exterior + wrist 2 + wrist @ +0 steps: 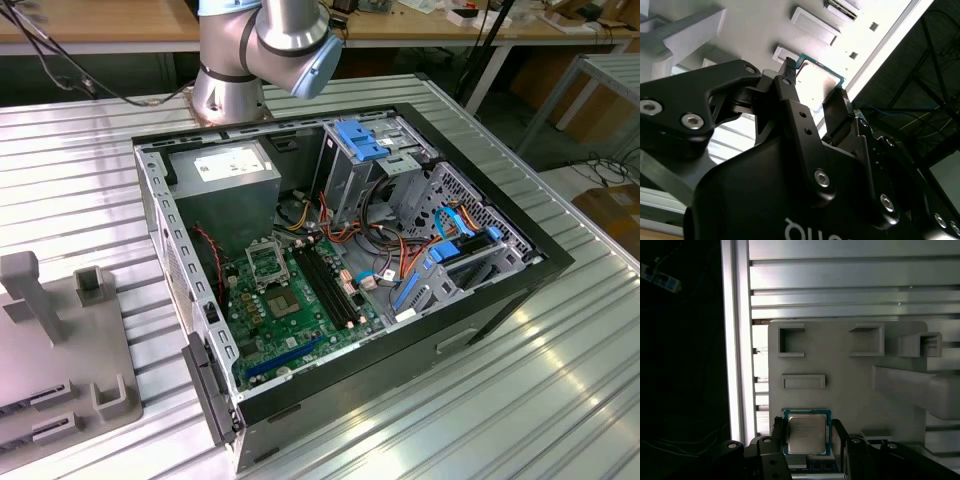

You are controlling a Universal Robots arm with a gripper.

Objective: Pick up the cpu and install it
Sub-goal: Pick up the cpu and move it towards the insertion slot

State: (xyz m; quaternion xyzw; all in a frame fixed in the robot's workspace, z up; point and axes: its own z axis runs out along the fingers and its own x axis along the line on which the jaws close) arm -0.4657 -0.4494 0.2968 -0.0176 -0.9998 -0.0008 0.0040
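- The gripper (807,440) hangs over a grey fixture plate (840,385), with its fingers (841,440) on two opposite edges of the cpu (806,432)
- The jaws are drawn in to the chip's width and look clamped on its green rim, with nothing else in their hold
- Taking it by the edges, as I judge, keeps the fingers off the silver lid and off the contacts underneath
- The cpu does not rest on the plate but hangs clear of it
- The cpu hangs near the plate's edge that runs along the edge of the slatted table (840,285)
- The raised pockets (791,340) further in on the plate are apart from the chip; they are probably holders that keep parts at known spots
- In the exterior view the open computer case (500,290) lies on its side in the middle of the table
- Laid that way, its motherboard (290,325) faces up and can be reached from above
- The fixture plate lies near the table's edge at the exterior view's left, apart from the case
- The arm's base (230,85) stands at the table's far edge, behind the case
- The metal-framed socket (268,262) on the board looks empty, so the install is not yet done and the work stands at the pick-up
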